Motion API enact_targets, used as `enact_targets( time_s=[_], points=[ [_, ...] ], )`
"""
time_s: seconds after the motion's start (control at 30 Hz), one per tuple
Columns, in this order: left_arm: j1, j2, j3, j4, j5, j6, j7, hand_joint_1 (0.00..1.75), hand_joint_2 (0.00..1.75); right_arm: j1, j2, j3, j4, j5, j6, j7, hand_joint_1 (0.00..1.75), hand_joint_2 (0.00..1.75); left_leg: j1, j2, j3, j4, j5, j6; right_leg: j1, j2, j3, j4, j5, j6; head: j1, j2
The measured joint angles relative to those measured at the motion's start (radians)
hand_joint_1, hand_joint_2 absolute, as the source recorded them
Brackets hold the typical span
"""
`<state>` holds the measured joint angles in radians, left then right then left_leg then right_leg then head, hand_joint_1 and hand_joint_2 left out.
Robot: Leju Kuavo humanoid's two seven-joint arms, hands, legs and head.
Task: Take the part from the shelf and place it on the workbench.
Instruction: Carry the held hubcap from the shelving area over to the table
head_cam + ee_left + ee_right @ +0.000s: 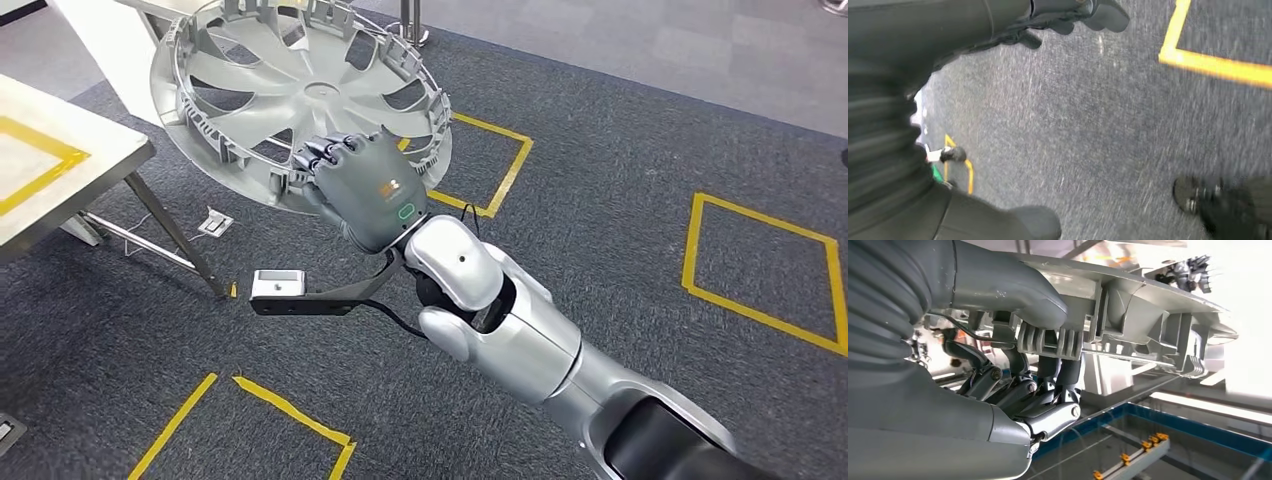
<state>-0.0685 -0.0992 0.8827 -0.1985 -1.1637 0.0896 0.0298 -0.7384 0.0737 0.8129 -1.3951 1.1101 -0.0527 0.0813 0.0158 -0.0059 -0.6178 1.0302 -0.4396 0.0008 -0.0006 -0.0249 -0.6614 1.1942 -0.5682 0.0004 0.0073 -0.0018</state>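
Grey ribbed wheel cover (300, 95) gripped at its rim by the right hand (365, 185); the right wrist view shows fingers (1048, 375) curled beneath.

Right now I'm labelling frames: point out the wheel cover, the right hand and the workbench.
wheel cover (322, 95), head view, on its centre hub.
right hand (370, 190), head view, on its back.
workbench (95, 140), head view, on its bare top near the corner.

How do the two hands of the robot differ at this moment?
The right hand is raised and grips the rim of the hubcap; the left hand hangs over the carpet and holds nothing. Both are grey.
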Motion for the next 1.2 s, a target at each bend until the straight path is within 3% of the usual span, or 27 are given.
enact_targets(
  time_s=[0.07,0.1,0.13,0.23,0.3,0.37,0.4,0.47,0.5,0.57,0.6,0.63,0.67,0.7,0.77,0.8,0.9,0.97,1.03,1.1,1.13,1.2],
  points=[
    [-0.001,0.000,0.000,0.000,0.000,0.000,0.000,0.00,1.75,0.002,-0.002,0.000,0.002,0.000,0.000,0.000,1.75,1.75,0.000,-0.020,-0.002,0.001,0.001,0.003,-0.002,0.017,-0.062,0.125,-0.044,0.003,0.000,0.000],
    [-0.001,0.000,0.000,0.000,0.000,0.000,0.000,0.00,1.75,0.003,-0.002,0.000,0.003,0.000,0.000,0.001,1.75,1.75,0.000,-0.031,-0.002,0.002,0.001,0.002,-0.002,0.019,-0.074,0.145,-0.041,0.003,0.000,0.000],
    [-0.001,0.000,0.000,0.000,0.000,0.000,0.000,0.00,1.75,0.004,-0.003,0.000,0.004,0.000,0.000,0.001,1.75,1.75,0.000,-0.043,-0.002,0.003,0.001,0.002,-0.002,0.021,-0.065,0.124,-0.019,0.001,0.000,0.000],
    [0.000,-0.001,0.000,0.000,0.000,0.000,0.000,0.00,1.75,0.002,-0.003,0.000,0.005,0.000,0.000,0.002,1.75,1.75,0.001,-0.075,-0.005,0.006,0.004,-0.006,-0.003,0.055,0.030,-0.081,0.073,-0.010,0.000,0.000],
    [-0.001,-0.001,0.000,0.000,0.000,0.000,0.001,0.00,1.75,0.000,-0.003,0.000,0.005,0.000,0.000,0.002,1.75,1.75,0.001,-0.090,-0.010,0.005,0.008,-0.019,0.000,0.070,0.059,-0.146,0.088,-0.014,0.000,0.000],
    [0.001,0.001,0.000,0.000,-0.004,0.000,0.008,0.00,1.75,-0.001,-0.003,0.000,0.005,-0.003,-0.002,0.005,1.75,1.75,0.003,-0.102,-0.015,0.000,0.013,-0.034,0.002,0.055,0.060,-0.152,0.093,-0.022,0.000,0.000],
    [0.002,0.002,0.000,0.000,-0.006,-0.001,0.012,0.00,1.75,-0.001,-0.004,0.000,0.005,-0.006,-0.002,0.008,1.75,1.75,0.003,-0.096,-0.019,0.002,0.011,-0.040,0.001,0.046,0.063,-0.157,0.097,-0.028,-0.001,0.000],
    [0.002,0.005,0.000,0.001,-0.009,-0.004,0.017,0.00,1.75,-0.003,-0.007,0.000,0.005,-0.012,-0.004,0.011,1.75,1.75,0.000,-0.056,-0.044,0.052,-0.023,-0.048,-0.003,0.027,0.068,-0.167,0.105,-0.041,-0.006,0.000],
    [0.001,0.005,0.000,0.002,-0.010,-0.005,0.017,0.00,1.75,-0.003,-0.010,0.000,0.005,-0.013,-0.005,0.011,1.75,1.75,-0.001,-0.029,-0.067,0.106,-0.054,-0.050,-0.003,0.018,0.069,-0.168,0.106,-0.044,-0.009,0.000],
    [0.000,0.006,0.000,0.002,-0.010,-0.005,0.018,0.00,1.75,-0.001,-0.018,-0.001,0.005,-0.014,-0.006,0.011,1.75,1.75,0.000,-0.006,-0.119,0.228,-0.108,-0.055,-0.001,-0.001,0.069,-0.168,0.105,-0.047,-0.010,0.000],
    [0.000,0.007,0.000,0.002,-0.010,-0.005,0.018,0.00,1.75,0.000,-0.020,-0.001,0.005,-0.014,-0.006,0.010,1.75,1.75,0.000,-0.003,-0.131,0.259,-0.114,-0.057,-0.001,-0.011,0.069,-0.167,0.104,-0.047,-0.010,0.000],
    [0.000,0.008,0.000,0.002,-0.010,-0.005,0.018,0.00,1.75,0.001,-0.022,-0.001,0.005,-0.014,-0.006,0.010,1.75,1.75,0.001,0.000,-0.124,0.252,-0.101,-0.057,-0.001,-0.020,0.069,-0.166,0.103,-0.046,-0.010,0.000],
    [0.000,0.009,0.000,0.002,-0.010,-0.005,0.018,0.00,1.75,0.001,-0.023,-0.001,0.005,-0.014,-0.006,0.010,1.75,1.75,0.001,0.007,-0.097,0.204,-0.073,-0.058,-0.002,-0.029,0.069,-0.164,0.101,-0.044,-0.010,0.000],
    [0.000,0.010,0.000,0.002,-0.010,-0.005,0.018,0.00,1.75,0.001,-0.023,-0.001,0.005,-0.015,-0.006,0.009,1.75,1.75,0.000,0.022,-0.060,0.134,-0.044,-0.057,-0.002,-0.038,0.069,-0.160,0.098,-0.041,-0.010,0.000],
    [-0.003,0.012,0.000,0.002,-0.010,-0.005,0.018,0.00,1.75,0.000,-0.023,-0.001,0.005,-0.015,-0.006,0.008,1.75,1.75,-0.004,0.049,-0.003,0.027,-0.011,-0.046,0.003,-0.052,0.068,-0.155,0.093,-0.032,-0.010,0.000],
    [-0.004,0.011,0.000,0.002,-0.010,-0.005,0.018,0.00,1.75,0.000,-0.024,-0.001,0.005,-0.015,-0.006,0.008,1.75,1.75,-0.006,0.054,0.005,0.007,-0.009,-0.037,0.007,-0.058,0.068,-0.153,0.092,-0.027,-0.009,0.000],
    [-0.003,0.012,0.000,0.002,-0.010,-0.005,0.018,0.00,1.75,-0.001,-0.024,-0.001,0.004,-0.015,-0.007,0.008,1.75,1.75,-0.007,0.028,0.002,0.005,-0.005,-0.015,0.007,-0.069,0.069,-0.150,0.086,-0.013,-0.008,0.000],
    [-0.003,0.012,0.000,0.002,-0.010,-0.005,0.018,0.00,1.75,-0.001,-0.025,-0.001,0.004,-0.015,-0.007,0.008,1.75,1.75,-0.003,0.012,0.002,0.002,-0.001,-0.003,0.003,-0.035,0.050,-0.105,0.054,-0.001,-0.006,0.000],
    [-0.004,0.012,0.000,0.001,-0.010,-0.005,0.018,0.00,1.75,0.000,-0.029,-0.001,0.004,-0.015,-0.007,0.008,1.75,1.75,-0.002,-0.006,-0.001,0.002,0.002,0.004,0.000,0.007,-0.010,0.018,-0.007,0.006,-0.005,0.000],
    [-0.005,0.013,0.000,0.001,-0.010,-0.003,0.018,0.00,1.75,0.001,-0.033,-0.001,0.004,-0.017,-0.007,0.008,1.75,1.75,-0.002,-0.027,-0.003,0.003,0.003,0.005,0.000,0.018,-0.062,0.123,-0.038,0.007,-0.005,0.000],
    [-0.004,0.013,0.000,0.001,-0.010,-0.001,0.018,0.00,1.75,0.002,-0.033,-0.001,0.004,-0.020,-0.007,0.008,1.75,1.75,-0.003,-0.038,-0.004,0.004,0.003,0.005,0.000,0.020,-0.064,0.125,-0.026,0.005,-0.005,0.000],
    [-0.003,0.013,0.000,0.001,-0.009,0.003,0.018,0.00,1.75,0.000,-0.034,0.000,0.004,-0.025,-0.007,0.008,1.75,1.75,-0.002,-0.062,-0.004,0.006,0.004,0.003,0.000,0.035,-0.015,0.020,0.040,-0.004,-0.005,0.000]
  ],
)
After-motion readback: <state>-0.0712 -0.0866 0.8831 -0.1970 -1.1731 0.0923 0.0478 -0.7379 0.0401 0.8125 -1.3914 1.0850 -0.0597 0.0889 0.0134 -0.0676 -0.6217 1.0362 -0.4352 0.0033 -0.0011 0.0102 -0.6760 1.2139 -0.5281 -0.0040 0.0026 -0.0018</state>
